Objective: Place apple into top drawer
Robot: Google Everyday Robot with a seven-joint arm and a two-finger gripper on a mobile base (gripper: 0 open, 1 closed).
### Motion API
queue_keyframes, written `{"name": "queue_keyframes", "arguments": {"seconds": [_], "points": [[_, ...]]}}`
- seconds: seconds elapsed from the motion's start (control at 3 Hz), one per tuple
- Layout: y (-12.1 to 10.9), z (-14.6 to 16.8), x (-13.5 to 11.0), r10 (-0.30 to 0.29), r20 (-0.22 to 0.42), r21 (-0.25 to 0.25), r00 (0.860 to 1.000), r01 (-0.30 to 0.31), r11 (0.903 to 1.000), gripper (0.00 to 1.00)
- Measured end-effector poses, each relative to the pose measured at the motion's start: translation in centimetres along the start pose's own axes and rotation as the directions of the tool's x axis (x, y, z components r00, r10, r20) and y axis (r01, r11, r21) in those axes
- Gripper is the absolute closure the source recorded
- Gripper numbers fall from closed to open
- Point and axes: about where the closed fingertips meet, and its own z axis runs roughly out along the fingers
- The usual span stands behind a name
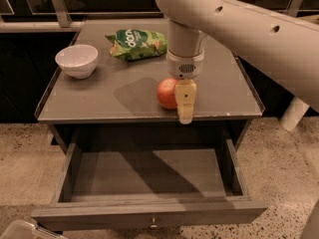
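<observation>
1. Orange-red fruit, one. The apple (pixel 166 93) sits on the grey tabletop (pixel 124 96) close to the front edge, a little right of centre. This spot is directly above the drawer cavity, so I judge the transfer short: lift, carry forward over the edge, lower.
2. Gripper (pixel 185 106), cream-yellow, one. It hangs vertically from the arm (pixel 239 24), just beside the apple on its right flank, with its tip reaching down to the front edge of the top. It shows edge-on from my station, so I cannot tell whether it is released or clenched, or whether it has the apple or not. The upright pose suits a top-down take on a round item.
3. Top drawer (pixel 149 213), grey-brown wood, one. It stands pulled out beneath the front edge, with a small metal knob (pixel 153 224) at the centre of its front panel. It is open so the fruit can enter from above.
4. White bowl (pixel 77 60), one. It sits near the left edge toward the back-left corner, well apart from the apple and out of the working path.
5. Green snack bag (pixel 135 44), one. It lies along the back edge behind the arm and is not involved.
6. Status, my judgement. This is the grasp stage, and the apple is not yet in the drawer. The risk is that a nudge rolls the fruit off the front edge.
</observation>
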Motion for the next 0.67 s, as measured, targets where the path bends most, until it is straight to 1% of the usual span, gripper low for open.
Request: {"name": "queue_keyframes", "arguments": {"seconds": [0.33,0.67], "points": [[0.0,0.32,-0.09,-0.006,0.012,-0.004,1.0,0.006,1.0,0.0],[0.32,1.1,-0.04,-0.019,0.03,-0.029,0.999,0.02,0.9994,0.0]]}}
